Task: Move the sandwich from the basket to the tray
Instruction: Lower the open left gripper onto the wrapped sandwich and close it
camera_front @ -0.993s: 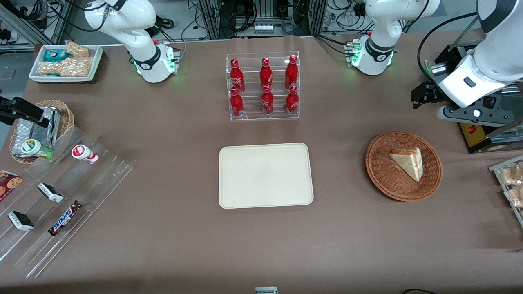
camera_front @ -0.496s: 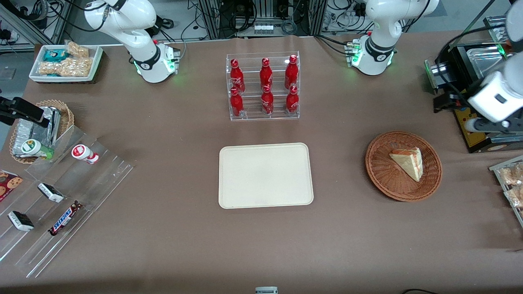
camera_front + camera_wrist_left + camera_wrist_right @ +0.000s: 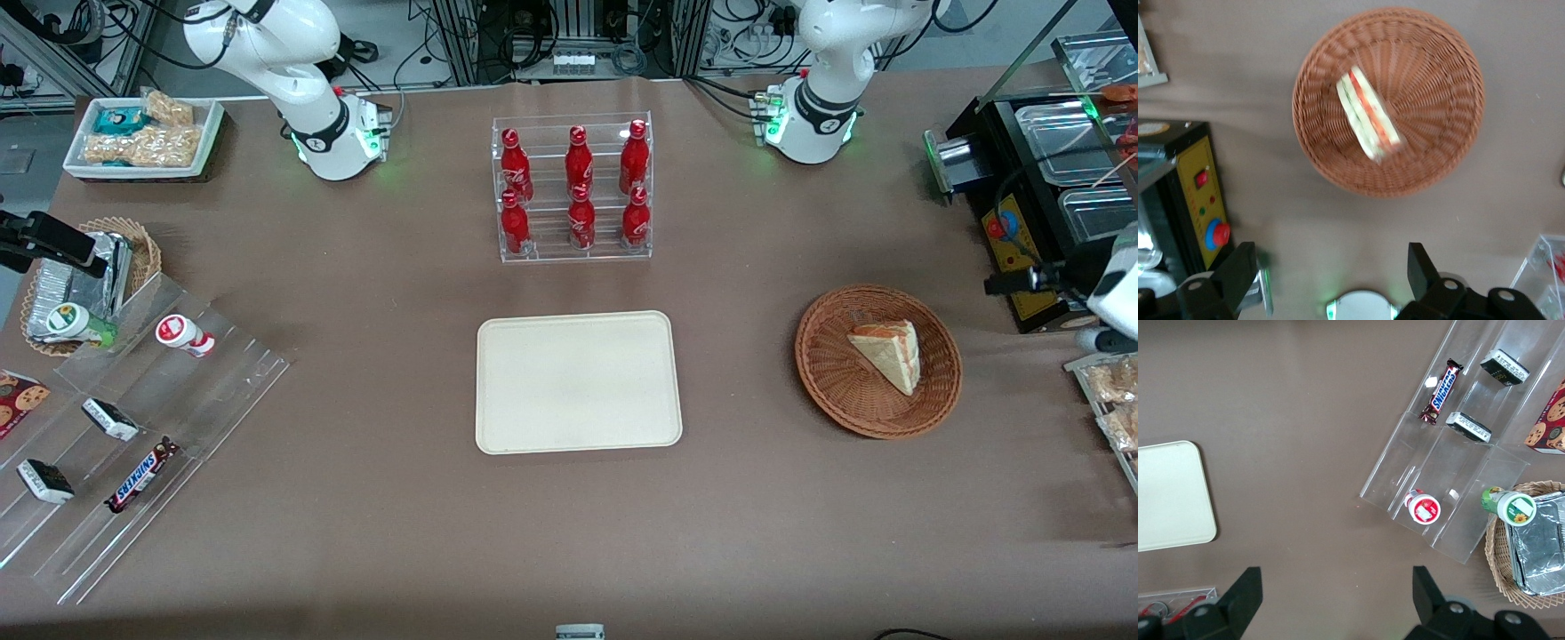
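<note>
While the cream-beige tray (image 3: 579,382) lies bare near the desk's middle, the brown wicker basket (image 3: 836,391) sits toward the working arm's end, well apart from it. In the basket rests the sandwich (image 3: 887,352), a triangular wedge; its long axis runs aslant, its narrow tip pointing toward the front camera, its striped cut edge turned toward the working arm's end of the desk. The gripper (image 3: 1331,277) hangs above the desk just beside the basket, fingers (image 3: 1421,267) spread wide, holding nothing.
</note>
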